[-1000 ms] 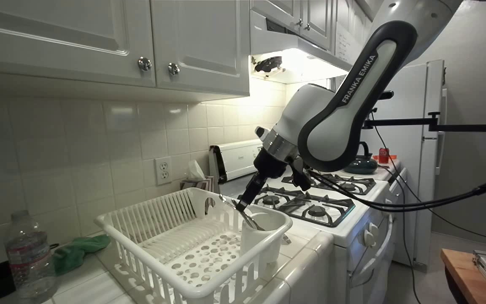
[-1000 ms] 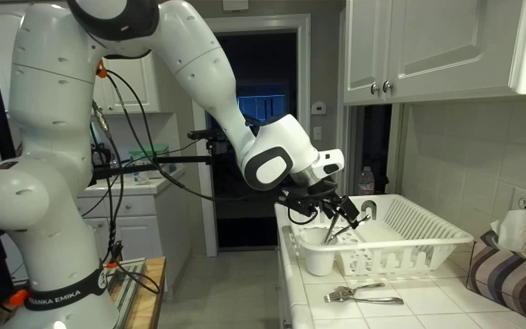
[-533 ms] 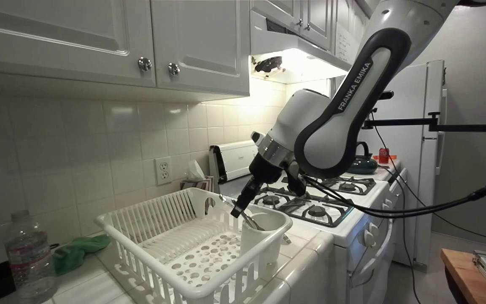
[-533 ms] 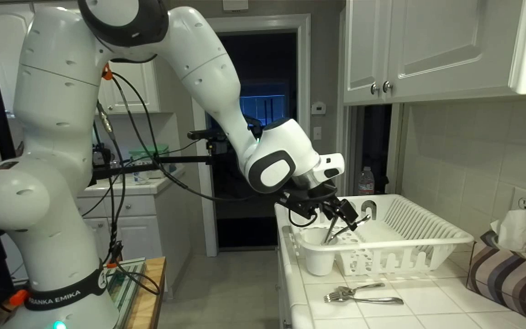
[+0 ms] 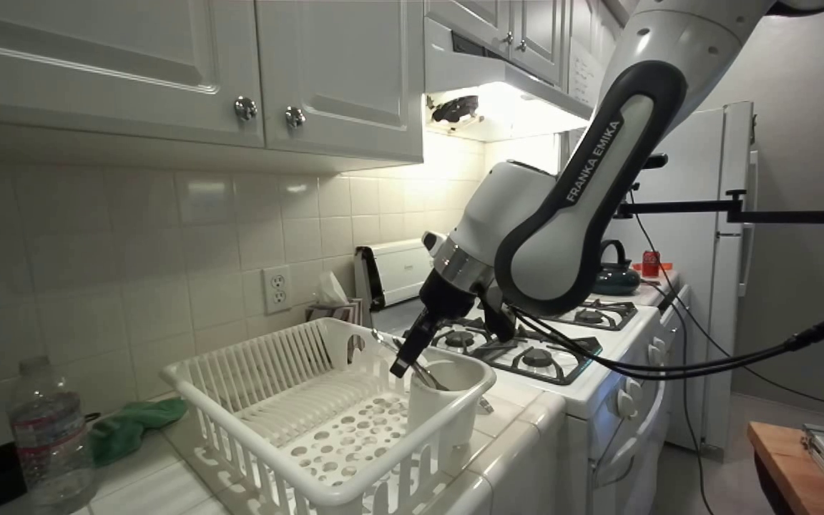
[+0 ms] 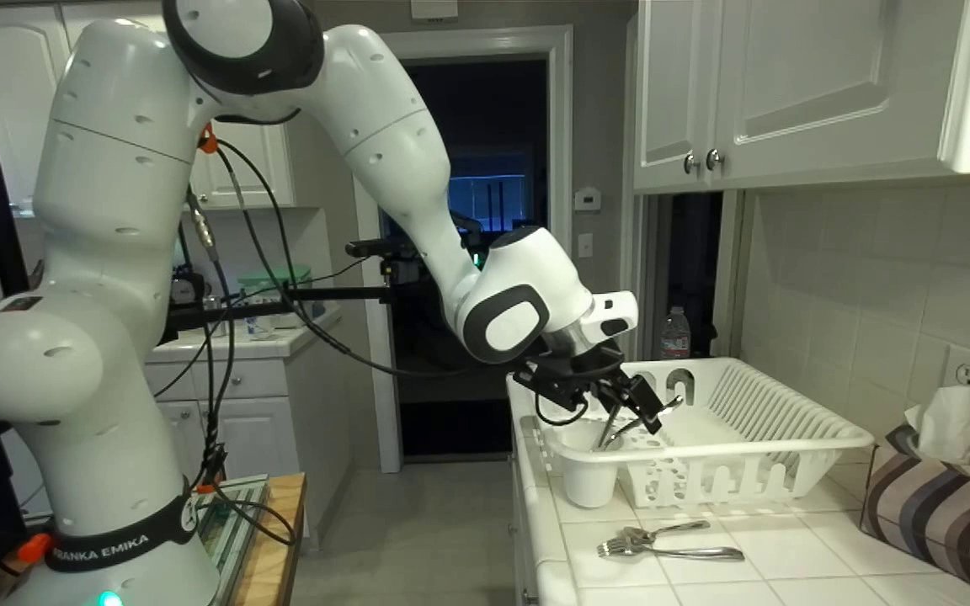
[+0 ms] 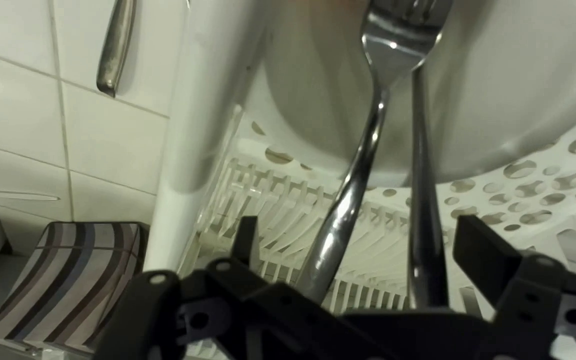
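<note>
My gripper (image 7: pixel 358 232) is open, with its two fingers apart. The handles of a silver fork (image 7: pixel 335 227) and a second metal utensil (image 7: pixel 424 210) run between the fingers without being gripped. Both utensils stand tilted in a white cup (image 5: pixel 444 408); the second one's head is hidden. The cup stands in the near corner of a white dish rack (image 5: pixel 254 429). In both exterior views the gripper (image 5: pixel 406 361) is just above the cup, at the upper part of the utensils. The cup also shows in an exterior view (image 6: pixel 590 480).
Two loose pieces of cutlery (image 6: pixel 670 553) lie on the tiled counter beside the rack. A striped tissue box (image 6: pixel 927 513) stands near the wall. A gas stove (image 5: pixel 526 357) adjoins the counter. A plastic bottle (image 5: pixel 51 436) and green cloth (image 5: pixel 133 427) are beyond the rack. Cabinets (image 5: pixel 340 71) hang above.
The arm and gripper have moved down, a little farther over the utensils in the cup. The cup, utensils and rack have not visibly moved.
</note>
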Robot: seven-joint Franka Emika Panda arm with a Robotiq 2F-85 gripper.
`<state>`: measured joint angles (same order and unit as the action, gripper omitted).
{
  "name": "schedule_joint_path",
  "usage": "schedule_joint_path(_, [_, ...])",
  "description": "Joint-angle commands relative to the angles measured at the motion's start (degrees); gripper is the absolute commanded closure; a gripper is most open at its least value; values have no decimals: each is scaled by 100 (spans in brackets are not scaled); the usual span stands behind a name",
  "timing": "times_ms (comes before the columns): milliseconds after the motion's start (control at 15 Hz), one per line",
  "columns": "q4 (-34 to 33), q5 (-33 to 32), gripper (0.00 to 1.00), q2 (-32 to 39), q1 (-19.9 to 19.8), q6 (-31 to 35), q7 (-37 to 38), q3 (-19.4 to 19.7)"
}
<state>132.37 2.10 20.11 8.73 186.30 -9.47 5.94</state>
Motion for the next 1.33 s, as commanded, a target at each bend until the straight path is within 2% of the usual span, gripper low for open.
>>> schedule_joint_path(0, [-205,97,0,257,301,112,161,231])
schedule_joint_path(200, [-302,94,0,334,400,98,227,269])
schedule_joint_path(267, [-326,97,25,348,427,98,249,277])
schedule_joint_path(400, [-383,95,34,387,475,83,278,299])
schedule_joint_path(1000, [-489,112,98,442,757,56,436,604])
schedule_joint_path(1267, [-480,139,100,408,1035,46,574,890])
